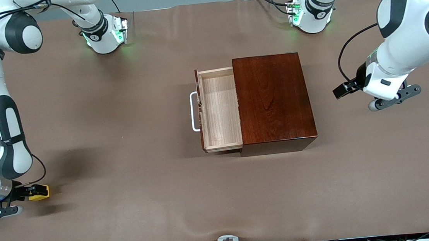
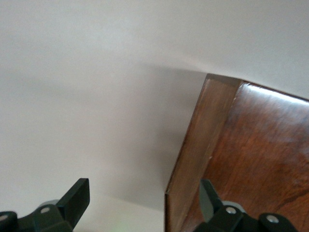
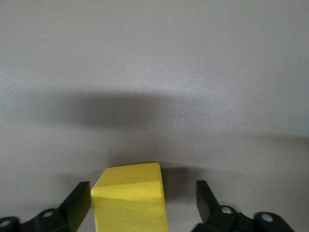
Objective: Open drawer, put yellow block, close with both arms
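Right wrist view: right gripper (image 3: 143, 205) open astride yellow block (image 3: 129, 199), fingers at three and nine o'clock; rigid, light, best pinched on flat sides. Left gripper (image 2: 145, 203) moved, open.

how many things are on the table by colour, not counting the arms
yellow: 1, the yellow block
dark reddish-brown: 1, the box
light plywood: 1, the drawer tray, pulled out
white: 1, the handle
total: 4

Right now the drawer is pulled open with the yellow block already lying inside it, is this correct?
Not quite. The drawer is pulled open, but its tray is bare. The yellow block sits on the table at the right arm's end, between the open right gripper's fingers, as the front view shows.
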You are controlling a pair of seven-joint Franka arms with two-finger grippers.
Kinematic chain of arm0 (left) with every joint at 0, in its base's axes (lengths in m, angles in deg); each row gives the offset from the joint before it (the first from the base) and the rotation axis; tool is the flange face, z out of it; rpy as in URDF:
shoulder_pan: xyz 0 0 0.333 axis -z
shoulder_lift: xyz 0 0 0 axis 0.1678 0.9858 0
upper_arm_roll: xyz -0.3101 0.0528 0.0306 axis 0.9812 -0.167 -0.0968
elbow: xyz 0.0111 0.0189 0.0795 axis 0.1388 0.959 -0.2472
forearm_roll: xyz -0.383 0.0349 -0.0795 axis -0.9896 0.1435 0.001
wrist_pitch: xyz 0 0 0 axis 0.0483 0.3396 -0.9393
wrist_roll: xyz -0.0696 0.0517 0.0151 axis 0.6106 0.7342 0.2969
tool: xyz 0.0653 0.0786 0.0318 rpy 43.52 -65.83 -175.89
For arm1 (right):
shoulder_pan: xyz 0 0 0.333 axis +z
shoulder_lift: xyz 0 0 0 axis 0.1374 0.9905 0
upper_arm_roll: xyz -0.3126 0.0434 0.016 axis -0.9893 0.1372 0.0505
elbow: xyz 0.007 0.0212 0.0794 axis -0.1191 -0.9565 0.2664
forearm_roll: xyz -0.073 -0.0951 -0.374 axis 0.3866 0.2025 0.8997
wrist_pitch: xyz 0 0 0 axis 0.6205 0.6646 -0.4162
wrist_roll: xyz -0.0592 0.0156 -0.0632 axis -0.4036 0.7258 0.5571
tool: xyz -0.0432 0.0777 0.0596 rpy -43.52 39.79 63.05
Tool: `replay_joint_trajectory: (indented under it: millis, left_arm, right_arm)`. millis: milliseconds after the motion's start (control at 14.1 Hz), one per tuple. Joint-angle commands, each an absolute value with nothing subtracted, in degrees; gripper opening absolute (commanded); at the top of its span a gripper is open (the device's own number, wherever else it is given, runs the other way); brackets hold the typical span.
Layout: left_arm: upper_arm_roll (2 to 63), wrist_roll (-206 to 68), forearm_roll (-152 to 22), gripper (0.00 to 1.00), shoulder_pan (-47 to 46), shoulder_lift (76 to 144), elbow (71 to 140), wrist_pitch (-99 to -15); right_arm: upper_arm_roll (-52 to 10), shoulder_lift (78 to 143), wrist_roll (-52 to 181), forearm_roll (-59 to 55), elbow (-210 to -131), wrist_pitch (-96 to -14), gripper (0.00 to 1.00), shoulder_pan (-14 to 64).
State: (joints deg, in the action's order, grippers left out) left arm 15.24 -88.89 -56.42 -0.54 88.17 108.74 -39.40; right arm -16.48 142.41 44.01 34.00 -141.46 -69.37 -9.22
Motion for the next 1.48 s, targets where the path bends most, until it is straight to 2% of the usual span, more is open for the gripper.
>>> replay_joint_trajectory:
  millis: [0,71,141,283,566,848,990,1202,1414]
  left_arm:
    - [15.6,-84.6,-56.9,1.0,-1.7,84.3,110.3,-36.9]
    - [15.3,-82.9,-56.8,1.0,-1.7,84.3,109.7,-36.9]
    - [15.3,-81.1,-56.6,1.0,-1.7,84.4,108.9,-37.5]
    - [15.2,-77.2,-56.2,1.0,-2.4,84.4,107.5,-39.6]
    - [15.3,-67.2,-55.7,1.0,-6.9,84.3,105.4,-43.0]
    - [15.7,-66.5,-55.7,1.0,-7.4,80.9,104.9,-39.1]
    - [15.8,-65.2,-55.7,1.0,-7.4,80.1,103.1,-36.7]
    - [15.8,-62.7,-55.7,1.0,-7.4,80.2,101.5,-31.7]
    - [15.8,-63.9,-55.7,1.0,-7.3,80.2,100.9,-31.4]
  right_arm:
    - [-15.9,142.4,43.0,34.1,-141.2,-69.4,0.42,-9.9]
    - [-15.8,142.2,42.7,33.9,-141.2,-69.0,0.16,-9.8]
    - [-15.8,142.0,42.7,33.7,-141.2,-68.9,0.02,-9.8]
    - [-15.8,140.8,42.7,33.6,-141.1,-66.3,0.0,-9.8]
    - [-15.8,133.3,43.6,33.7,-140.3,-51.9,0.0,-9.4]
    - [-16.2,118.8,45.1,34.4,-139.9,-40.5,0.0,-9.7]
    - [-16.2,113.1,46.6,34.6,-139.9,-32.1,0.0,-9.7]
    - [-15.7,108.0,54.5,34.3,-140.2,-25.2,0.0,-8.2]
    - [-15.6,104.3,66.1,33.7,-142.2,-21.8,0.0,-1.6]
